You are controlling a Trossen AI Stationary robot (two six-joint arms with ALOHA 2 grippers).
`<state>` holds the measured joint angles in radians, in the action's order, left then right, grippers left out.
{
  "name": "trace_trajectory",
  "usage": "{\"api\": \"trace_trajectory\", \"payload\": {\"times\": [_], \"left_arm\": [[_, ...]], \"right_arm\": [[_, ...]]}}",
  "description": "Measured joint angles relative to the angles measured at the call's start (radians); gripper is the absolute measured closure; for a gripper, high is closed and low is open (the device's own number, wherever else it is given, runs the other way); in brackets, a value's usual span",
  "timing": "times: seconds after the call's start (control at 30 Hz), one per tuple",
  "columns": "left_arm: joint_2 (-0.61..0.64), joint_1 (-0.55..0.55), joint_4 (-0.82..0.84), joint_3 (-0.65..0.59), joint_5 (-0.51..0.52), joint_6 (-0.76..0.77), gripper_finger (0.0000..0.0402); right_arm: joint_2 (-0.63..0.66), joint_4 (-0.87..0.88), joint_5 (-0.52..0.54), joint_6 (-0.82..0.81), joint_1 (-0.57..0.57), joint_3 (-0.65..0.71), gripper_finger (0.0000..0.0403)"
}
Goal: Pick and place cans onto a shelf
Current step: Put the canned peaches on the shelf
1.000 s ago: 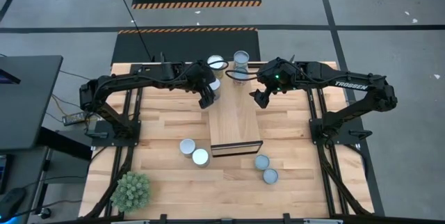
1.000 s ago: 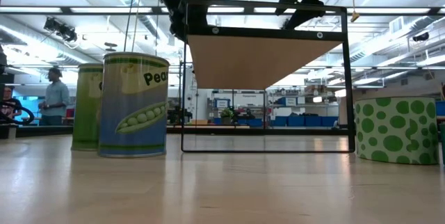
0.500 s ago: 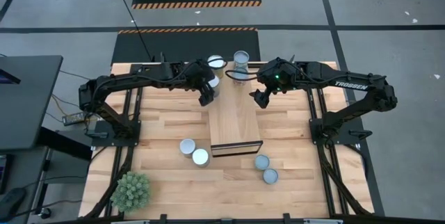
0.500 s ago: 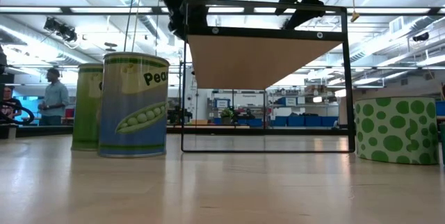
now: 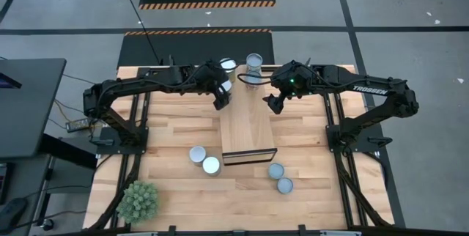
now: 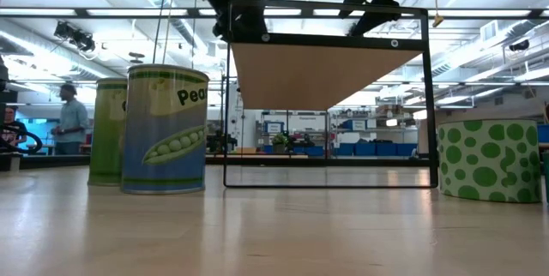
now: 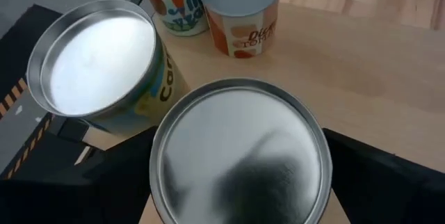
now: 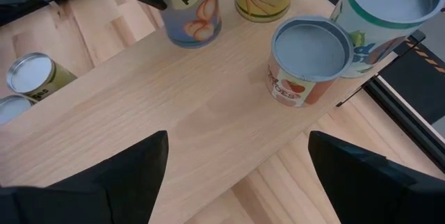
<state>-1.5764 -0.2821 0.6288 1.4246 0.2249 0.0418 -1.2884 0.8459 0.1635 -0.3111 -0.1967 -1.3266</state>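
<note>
The shelf (image 5: pixel 248 130) is a pale wood plank raised at the table's middle. My left gripper (image 5: pixel 222 98) is open at a peach-labelled can (image 8: pixel 191 8) with a silvery top (image 7: pixel 240 158), at the shelf's far left corner. Three more cans stand at the shelf's far end: a mixed-vegetable can (image 7: pixel 97 57), a tomato can (image 8: pixel 306 60) and a carrot can (image 7: pixel 174 1). Several cans stand on the table by the shelf's near end, such as one on the left (image 5: pixel 211 165) and one on the right (image 5: pixel 275 171). My right gripper (image 5: pixel 272 102) is open and empty over the shelf's right edge. My left gripper holds nothing, its two fingers apart near the can's top rim (image 7: pixel 156 165). The fingers (image 7: pixel 118 179) come slanting down from the table's left. The can is upright on the shelf's corner.
In the low view a peas can (image 6: pixel 165 129), a green can (image 6: pixel 107 130) behind it and a green-spotted can (image 6: pixel 489 160) stand on the table beside the shelf's dark frame (image 6: pixel 326 182). A small green plant (image 5: pixel 138 201) sits at the near left corner.
My left gripper has gone up a little, open and empty, at the shelf's far left corner. My right gripper has kept still.
</note>
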Motion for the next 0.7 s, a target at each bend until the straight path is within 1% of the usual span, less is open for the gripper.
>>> {"api": "trace_trajectory", "payload": {"times": [0.53, 0.7], "left_arm": [[0.000, 0.000, -0.031, -0.001, 0.001, -0.001, 0.0021], [-0.001, 0.000, -0.035, -0.001, 0.025, -0.026, 0.0021]], "right_arm": [[0.000, 0.000, 0.000, 0.000, 0.000, 0.000, 0.0049], [0.000, 0.000, 0.000, 0.000, 0.000, 0.000, 0.0049]]}}
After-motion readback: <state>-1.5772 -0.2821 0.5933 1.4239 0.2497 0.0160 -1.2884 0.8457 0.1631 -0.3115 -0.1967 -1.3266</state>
